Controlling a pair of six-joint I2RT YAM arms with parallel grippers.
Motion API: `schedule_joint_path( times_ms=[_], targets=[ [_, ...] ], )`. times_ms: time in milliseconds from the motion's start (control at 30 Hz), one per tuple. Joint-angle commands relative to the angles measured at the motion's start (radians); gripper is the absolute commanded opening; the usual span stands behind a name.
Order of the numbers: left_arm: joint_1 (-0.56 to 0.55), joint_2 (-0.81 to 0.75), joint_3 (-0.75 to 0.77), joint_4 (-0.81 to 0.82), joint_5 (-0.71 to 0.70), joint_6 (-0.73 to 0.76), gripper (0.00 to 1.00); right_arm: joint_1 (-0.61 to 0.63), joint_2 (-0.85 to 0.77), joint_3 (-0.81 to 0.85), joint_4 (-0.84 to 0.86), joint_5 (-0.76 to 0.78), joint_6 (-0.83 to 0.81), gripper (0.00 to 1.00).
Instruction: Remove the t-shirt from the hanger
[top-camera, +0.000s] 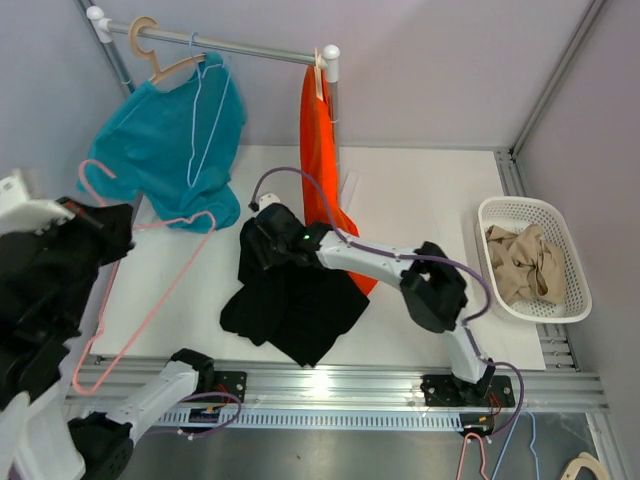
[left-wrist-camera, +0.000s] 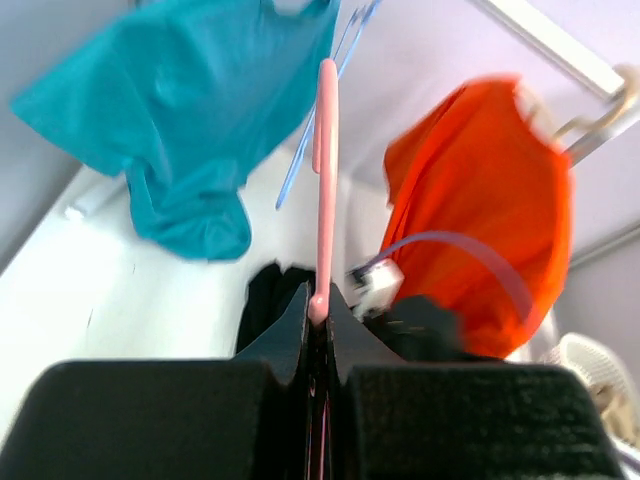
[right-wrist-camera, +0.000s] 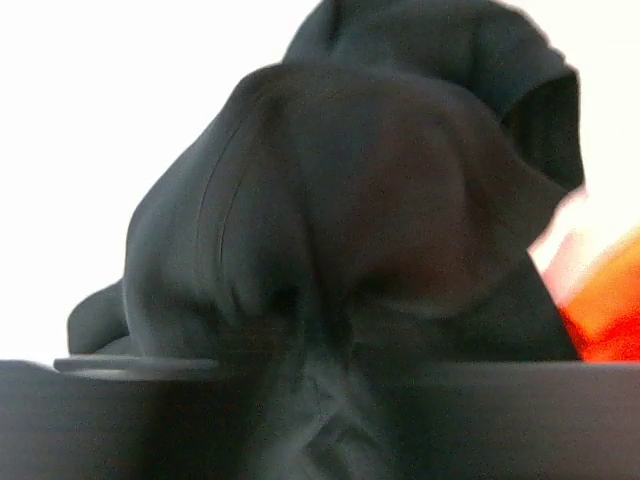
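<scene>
Bare pink hanger (left-wrist-camera: 326, 150) is being clamped by left gripper (left-wrist-camera: 318, 305); black t-shirt (top-camera: 300, 310), seemingly freed, is lying beneath opening right gripper (top-camera: 265, 240); set-down pending.

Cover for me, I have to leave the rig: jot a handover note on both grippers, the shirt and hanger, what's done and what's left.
Left gripper: shut on the pink wire hanger, held up at the left side of the table.
Right gripper: opening above the black t-shirt, which lies crumpled on the white table.
Done: the t-shirt looks clear of the hanger.
Left: probably only to set the hanger down.
</scene>
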Motion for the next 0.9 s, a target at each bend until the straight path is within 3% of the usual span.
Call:
schedule_joint_path(
  times_ms=[0,67,333,433,600,667,700,733,867],
  targets=[
    [-0.005,-0.031,0.017,-0.021,-0.039,0.038,0.01,0.022,0.151,0.128,-0.211,0.043,0.017,0.82],
    [-0.005,-0.054,-0.012,-0.002,-0.051,0.043,0.01,0.030,0.202,0.205,-0.238,0.028,0.027,0.99],
    [-0.005,-0.157,-0.161,0.150,-0.038,0.054,0.01,0.067,0.383,0.234,-0.307,-0.013,0.042,0.99],
    [-0.005,-0.154,-0.178,0.186,-0.031,0.055,0.01,0.101,0.375,0.150,-0.331,-0.064,0.039,0.99],
    [-0.005,-0.130,-0.191,0.222,-0.038,0.074,0.01,0.246,0.166,-0.259,-0.250,-0.243,0.063,0.91],
    [-0.005,-0.121,-0.199,0.233,-0.041,0.080,0.01,0.309,0.091,-0.355,-0.256,-0.335,0.070,0.72],
    [-0.005,-0.111,-0.204,0.245,-0.038,0.081,0.01,0.370,0.028,-0.422,-0.272,-0.355,0.074,0.50],
    [-0.005,-0.108,-0.211,0.253,-0.033,0.081,0.01,0.395,0.000,-0.448,-0.290,-0.366,0.085,0.02],
    [-0.005,-0.108,-0.256,0.285,-0.007,0.071,0.01,0.457,-0.213,-0.521,-0.400,-0.342,0.134,0.00]
  ],
)
